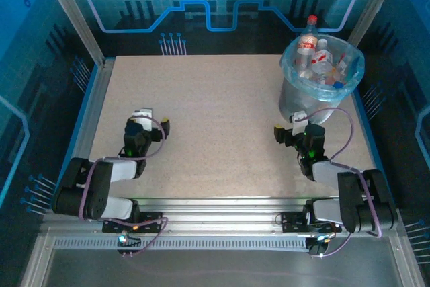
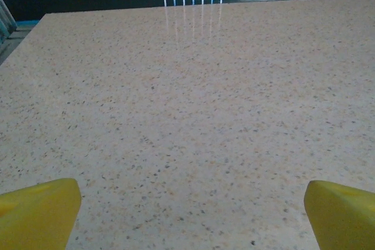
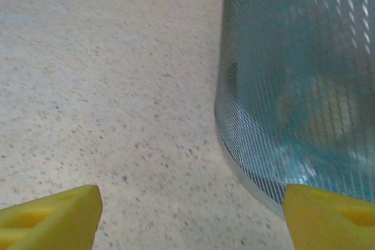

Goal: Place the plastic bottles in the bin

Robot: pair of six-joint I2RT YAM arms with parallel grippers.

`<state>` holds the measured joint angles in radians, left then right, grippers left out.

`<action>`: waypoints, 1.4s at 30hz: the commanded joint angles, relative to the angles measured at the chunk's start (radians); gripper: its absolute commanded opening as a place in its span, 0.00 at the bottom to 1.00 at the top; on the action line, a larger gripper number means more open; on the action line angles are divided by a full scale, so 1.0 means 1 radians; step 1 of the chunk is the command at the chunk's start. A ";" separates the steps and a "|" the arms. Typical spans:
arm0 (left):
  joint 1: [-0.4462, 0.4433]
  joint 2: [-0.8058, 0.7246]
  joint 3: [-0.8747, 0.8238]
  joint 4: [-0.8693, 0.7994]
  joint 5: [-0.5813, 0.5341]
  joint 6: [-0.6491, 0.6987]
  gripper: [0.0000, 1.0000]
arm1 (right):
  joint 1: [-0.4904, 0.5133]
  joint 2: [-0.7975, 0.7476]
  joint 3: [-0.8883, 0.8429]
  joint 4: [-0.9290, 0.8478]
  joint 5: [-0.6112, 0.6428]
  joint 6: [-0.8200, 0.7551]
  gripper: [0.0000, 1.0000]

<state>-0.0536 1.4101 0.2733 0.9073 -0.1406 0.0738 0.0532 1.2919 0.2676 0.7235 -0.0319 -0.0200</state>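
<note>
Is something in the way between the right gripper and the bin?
Nothing visible is. The open right gripper sits close to the bin, facing its mesh wall, with just speckled tabletop between them. The plastic bottles are already inside the bin.

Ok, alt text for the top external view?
Bag-lined bin at the far right of the table, heaped with plastic bottles, one red-capped above the rim. The left gripper and right gripper are open, the right near the bin.

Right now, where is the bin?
In the top view the bin stands near the far right corner of the table, just beyond the right gripper; its mesh wall sits right of centre in the right wrist view.
</note>
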 commanded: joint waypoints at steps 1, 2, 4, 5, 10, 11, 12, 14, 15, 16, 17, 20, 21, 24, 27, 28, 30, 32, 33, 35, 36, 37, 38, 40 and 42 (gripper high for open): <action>0.037 0.068 -0.004 0.161 0.168 -0.022 0.99 | -0.044 0.059 0.029 0.154 -0.119 -0.014 0.82; 0.037 0.088 -0.007 0.183 0.180 -0.019 0.99 | -0.047 0.082 0.024 0.181 -0.124 -0.011 0.82; 0.037 0.145 -0.020 0.255 0.182 -0.017 0.99 | -0.051 0.145 0.010 0.262 -0.128 -0.005 0.82; 0.037 0.160 -0.029 0.300 0.173 -0.015 0.99 | -0.051 0.159 0.010 0.272 -0.125 -0.005 0.82; 0.037 0.146 0.026 0.181 0.002 -0.072 0.99 | -0.034 0.200 0.116 0.110 0.121 0.080 0.86; 0.038 0.145 0.058 0.118 -0.042 -0.087 0.99 | -0.003 0.210 0.146 0.066 0.144 0.046 0.89; 0.037 0.142 0.089 0.054 -0.079 -0.102 0.99 | 0.021 0.214 0.151 0.060 0.180 0.030 0.91; 0.034 0.147 0.089 0.063 -0.075 -0.094 0.99 | 0.015 0.214 0.150 0.060 0.168 0.034 1.00; 0.034 0.142 0.089 0.053 -0.072 -0.097 0.99 | 0.008 0.211 0.148 0.061 0.154 0.037 1.00; 0.034 0.145 0.088 0.061 -0.075 -0.095 0.99 | 0.007 0.212 0.149 0.061 0.154 0.036 1.00; 0.034 0.144 0.089 0.057 -0.073 -0.095 0.99 | 0.009 0.211 0.150 0.060 0.153 0.036 1.00; 0.033 0.144 0.091 0.055 -0.065 -0.092 0.99 | 0.010 0.211 0.153 0.054 0.149 0.030 1.00; 0.032 0.144 0.090 0.053 -0.062 -0.091 0.99 | 0.011 0.213 0.159 0.042 0.128 0.021 1.00; 0.032 0.145 0.093 0.051 -0.051 -0.088 0.99 | 0.003 0.213 0.169 0.027 0.078 0.011 1.00; 0.032 0.145 0.100 0.038 -0.021 -0.078 0.99 | 0.003 0.213 0.169 0.025 0.077 0.011 1.00; 0.032 0.145 0.101 0.038 -0.019 -0.078 0.99 | 0.004 0.213 0.170 0.025 0.076 0.011 1.00; 0.032 0.145 0.102 0.037 -0.019 -0.078 0.99 | 0.002 0.213 0.169 0.025 0.076 0.012 1.00; 0.032 0.145 0.102 0.037 -0.018 -0.078 0.99 | 0.002 0.213 0.170 0.025 0.076 0.011 1.00; 0.032 0.146 0.100 0.037 -0.018 -0.078 0.99 | 0.001 0.213 0.169 0.025 0.076 0.011 1.00; 0.033 0.145 0.099 0.039 -0.016 -0.077 0.99 | 0.002 0.213 0.170 0.024 0.076 0.012 1.00; 0.032 0.145 0.098 0.039 -0.010 -0.077 0.99 | 0.001 0.213 0.170 0.024 0.076 0.011 1.00; 0.034 0.144 0.100 0.038 0.002 -0.074 0.99 | 0.002 0.213 0.170 0.024 0.076 0.011 1.00; 0.034 0.145 0.102 0.037 0.014 -0.071 0.99 | 0.001 0.213 0.170 0.024 0.076 0.012 1.00; 0.034 0.144 0.104 0.031 0.027 -0.066 0.99 | 0.000 0.213 0.170 0.024 0.076 0.012 1.00; 0.034 0.144 0.105 0.025 0.021 -0.067 0.99 | 0.001 0.213 0.170 0.024 0.074 0.011 1.00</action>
<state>-0.0223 1.5604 0.3531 0.9443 -0.1493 -0.0002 0.0582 1.5013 0.4145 0.7403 0.0574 0.0025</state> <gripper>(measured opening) 0.990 0.998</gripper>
